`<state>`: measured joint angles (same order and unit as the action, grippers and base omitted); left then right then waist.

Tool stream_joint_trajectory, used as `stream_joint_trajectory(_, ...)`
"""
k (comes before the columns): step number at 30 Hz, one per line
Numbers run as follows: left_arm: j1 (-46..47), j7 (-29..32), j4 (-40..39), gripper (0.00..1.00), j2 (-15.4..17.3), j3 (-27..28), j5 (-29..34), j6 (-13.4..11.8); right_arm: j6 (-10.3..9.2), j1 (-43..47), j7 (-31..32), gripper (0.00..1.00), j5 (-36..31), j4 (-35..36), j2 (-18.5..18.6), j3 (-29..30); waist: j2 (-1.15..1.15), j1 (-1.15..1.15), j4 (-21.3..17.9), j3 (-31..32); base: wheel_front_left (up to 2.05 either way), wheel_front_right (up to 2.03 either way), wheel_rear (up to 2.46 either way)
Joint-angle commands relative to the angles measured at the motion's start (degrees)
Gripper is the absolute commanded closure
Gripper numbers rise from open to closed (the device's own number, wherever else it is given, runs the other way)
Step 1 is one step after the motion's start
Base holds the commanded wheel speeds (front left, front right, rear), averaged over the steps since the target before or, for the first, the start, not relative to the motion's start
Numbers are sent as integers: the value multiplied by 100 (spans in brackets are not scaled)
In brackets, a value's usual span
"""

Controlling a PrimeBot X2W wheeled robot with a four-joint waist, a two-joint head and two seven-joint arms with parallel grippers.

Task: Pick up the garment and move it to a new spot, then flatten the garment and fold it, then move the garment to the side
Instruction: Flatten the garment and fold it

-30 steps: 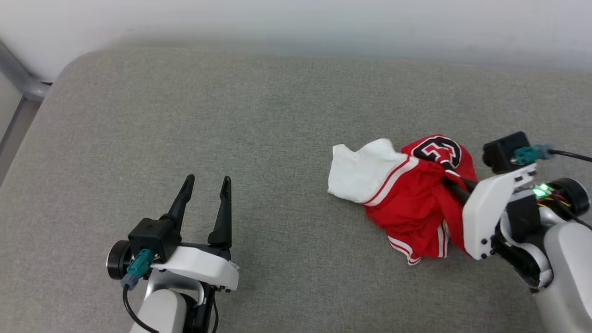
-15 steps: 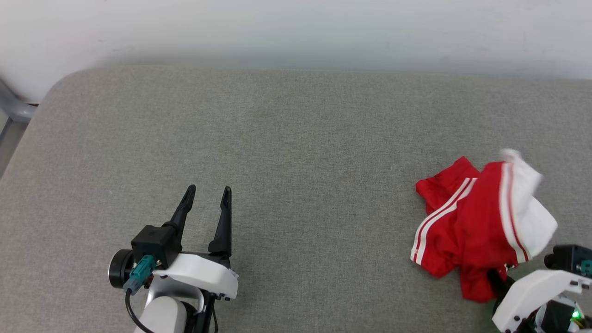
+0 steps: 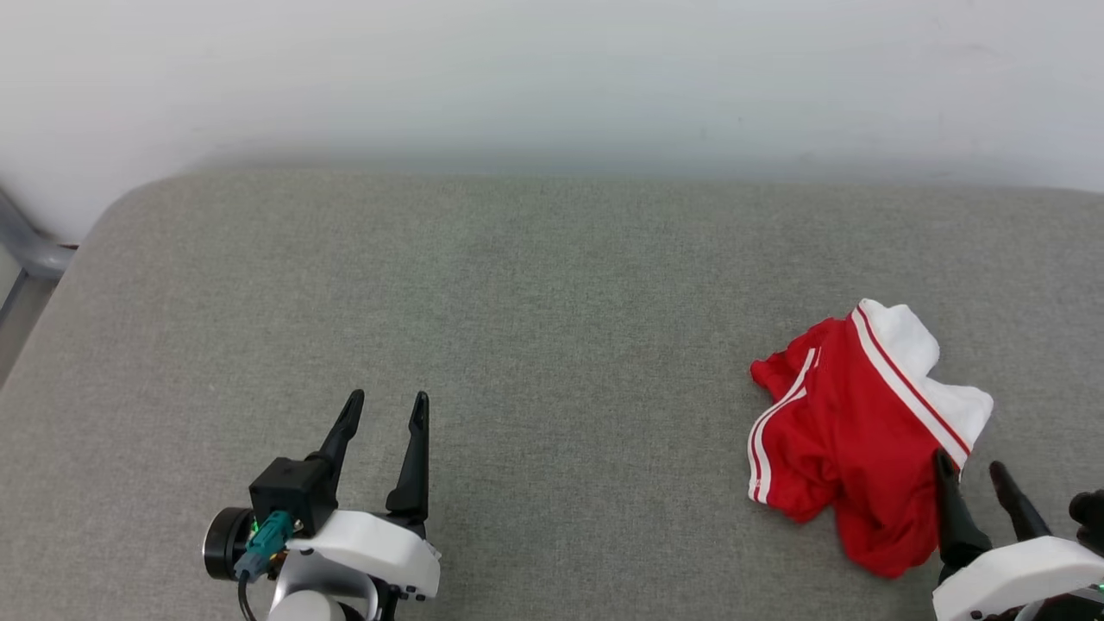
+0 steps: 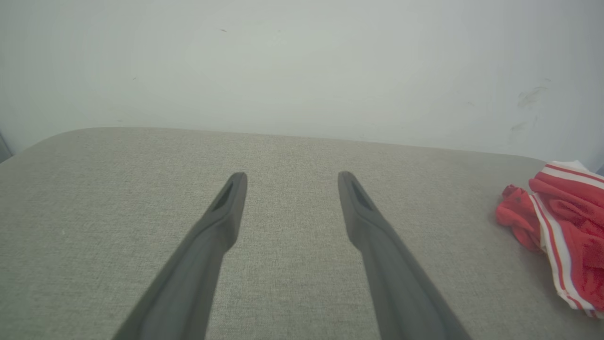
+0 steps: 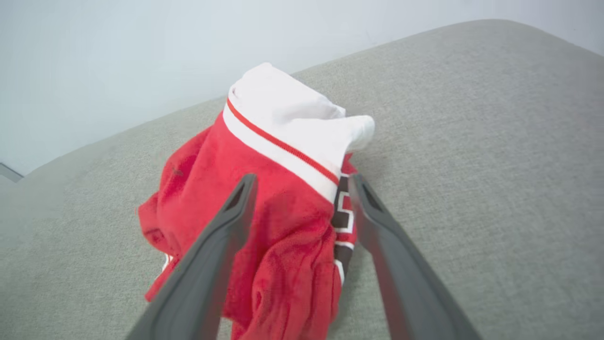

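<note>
Red fabric of the garment (image 3: 849,448) lies crumpled on the grey cushion (image 3: 517,328), at the near right. Long axis: near to far, leaning slightly right. The white sleeve (image 3: 906,345) forms the far end and points far-right; the red bulk forms the near end. Black lettering (image 5: 340,212) shows on the right flank. My right gripper (image 3: 970,466) is spread wide and holds nothing, its fingers straddling the heap's near-right edge; contact cannot be confirmed. My left gripper (image 3: 386,398) sits at the near left, equally wide, empty, well apart from the garment.
</note>
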<state>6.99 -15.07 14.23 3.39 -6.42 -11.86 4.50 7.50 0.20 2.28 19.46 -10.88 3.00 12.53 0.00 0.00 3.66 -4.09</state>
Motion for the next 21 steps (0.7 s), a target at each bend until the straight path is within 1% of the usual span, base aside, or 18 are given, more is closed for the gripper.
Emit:
stream_joint_trajectory(1,-111,-15,-1,0,-5,25,-8,-24,-2,118,-203,0,-80,156,-16,19,0,0,-41,119,0,0,0)
stream_joint_trajectory(5,-209,-15,-21,0,-8,29,-37,-43,-2,237,-85,0,-328,417,-14,41,0,0,-75,208,0,0,0)
stream_joint_trajectory(7,-221,-15,-25,0,-8,27,-31,-47,-2,238,-29,0,-352,509,-16,43,0,0,-82,220,0,0,0)
stream_joint_trajectory(11,-248,-15,-53,0,-13,13,-42,-65,-2,161,443,0,-475,780,-13,112,0,0,-99,232,0,0,0)
stream_joint_trajectory(14,-232,-15,-80,0,-15,13,-50,-76,-2,-11,971,0,-597,933,40,76,0,0,-113,192,0,0,0)
stream_joint_trajectory(15,-120,-15,-110,0,-18,-13,-51,-74,-2,-260,1601,0,-610,1019,277,-98,0,0,-87,80,0,0,0)
stream_joint_trajectory(21,77,-15,-176,0,-26,-48,-62,-45,-2,-823,2928,0,-562,1136,787,-560,0,0,36,-203,0,0,0)
